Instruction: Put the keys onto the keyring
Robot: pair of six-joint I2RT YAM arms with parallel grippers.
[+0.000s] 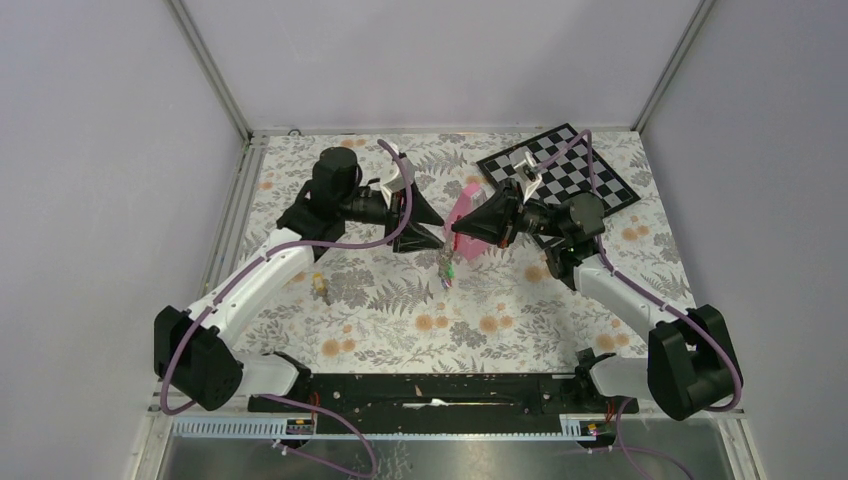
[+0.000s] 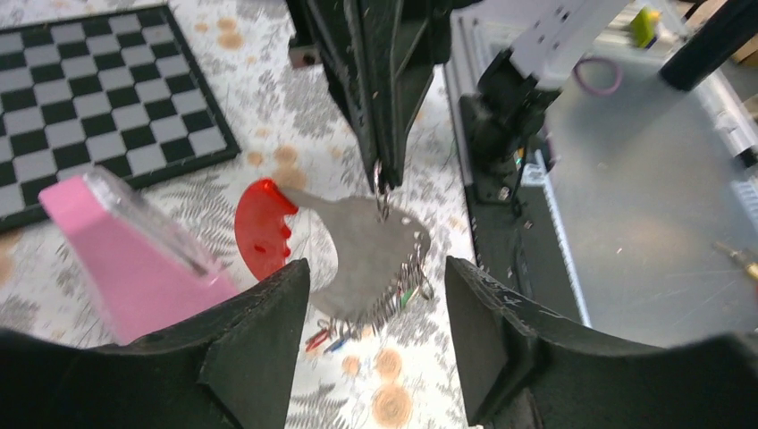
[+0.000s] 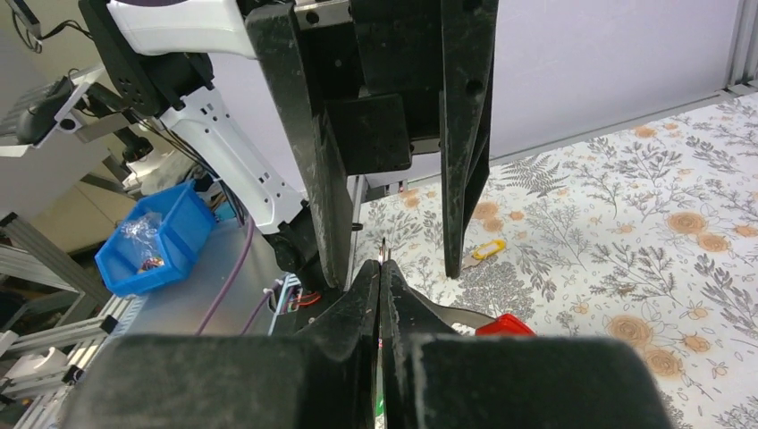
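Note:
The keyring (image 2: 366,255), a flat grey piece with a red curved part (image 2: 262,225), hangs in the air. My right gripper (image 3: 382,265) is shut on the thin metal loop at its top. Small keys (image 2: 324,339) with red, blue and green tags dangle below it, and in the top view they hang just below the two gripper tips. My left gripper (image 2: 375,264) is open, one finger on each side of the keyring and neither touching it. In the top view the left gripper (image 1: 437,226) faces the right gripper (image 1: 456,228) tip to tip. A yellow-tagged key (image 3: 484,252) lies on the cloth.
A pink metronome-shaped pyramid (image 1: 466,208) stands just behind the two grippers. A checkerboard (image 1: 560,178) lies at the back right. The yellow-tagged key (image 1: 320,287) lies by the left forearm. A blue bin (image 3: 155,238) sits off the table.

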